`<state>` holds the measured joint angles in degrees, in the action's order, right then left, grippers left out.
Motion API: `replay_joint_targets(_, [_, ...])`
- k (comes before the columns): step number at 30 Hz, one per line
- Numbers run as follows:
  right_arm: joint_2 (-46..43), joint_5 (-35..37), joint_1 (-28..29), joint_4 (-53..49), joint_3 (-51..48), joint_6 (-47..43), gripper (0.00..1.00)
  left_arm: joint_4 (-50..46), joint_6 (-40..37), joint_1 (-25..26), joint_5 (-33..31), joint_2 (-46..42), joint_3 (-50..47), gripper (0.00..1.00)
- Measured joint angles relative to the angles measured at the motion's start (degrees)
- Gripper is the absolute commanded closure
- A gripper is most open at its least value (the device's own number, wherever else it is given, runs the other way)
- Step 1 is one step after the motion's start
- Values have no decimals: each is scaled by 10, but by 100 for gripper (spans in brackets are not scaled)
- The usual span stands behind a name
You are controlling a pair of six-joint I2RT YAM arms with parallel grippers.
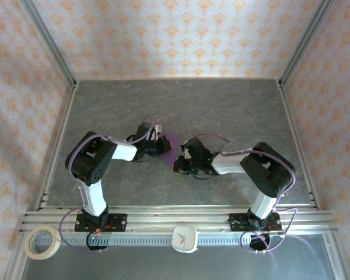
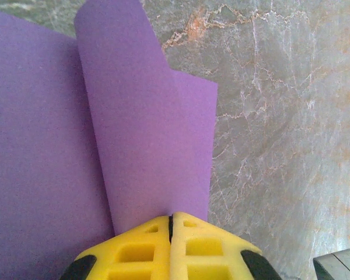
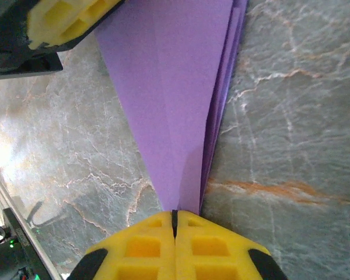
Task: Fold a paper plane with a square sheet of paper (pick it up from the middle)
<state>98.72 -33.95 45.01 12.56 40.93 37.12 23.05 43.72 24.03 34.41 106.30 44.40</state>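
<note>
left arm (image 1: 95,197) and right arm (image 1: 261,204): white link shells, black joint blocks, black base plates (image 1: 114,221). thin purple cables (image 1: 73,156) loop along both. left pincer (image 2: 171,217) and right pincer (image 3: 175,213) have yellow fingers (image 2: 134,252) with square cut-outs and black side pads (image 2: 79,268).

A tape roll (image 1: 28,245) and a white square clock (image 1: 185,238) lie by the rail (image 1: 146,220) edging the grey marbled table (image 1: 221,105).
</note>
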Motion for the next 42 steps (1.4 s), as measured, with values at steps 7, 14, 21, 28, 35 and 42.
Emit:
replay_joint_targets(7, [-10,5,7,-38,5,-26,100,0,5,0,0,0,0,95])
replay_joint_targets(14, [-31,5,12,-85,5,-36,100,19,14,0,-1,0,-10,95])
replay_joint_targets(21, [-113,-3,-9,-88,-13,-8,100,62,37,7,-19,-10,-41,95])
replay_joint_targets(28, [-74,-11,-22,-54,5,26,100,90,64,21,-50,-26,-70,95])
replay_joint_targets(35, [14,-13,-22,-48,86,29,100,84,68,21,-52,-26,-66,95])
replay_joint_targets(42, [57,-10,-21,-52,123,27,100,65,68,21,-53,-26,-56,95])
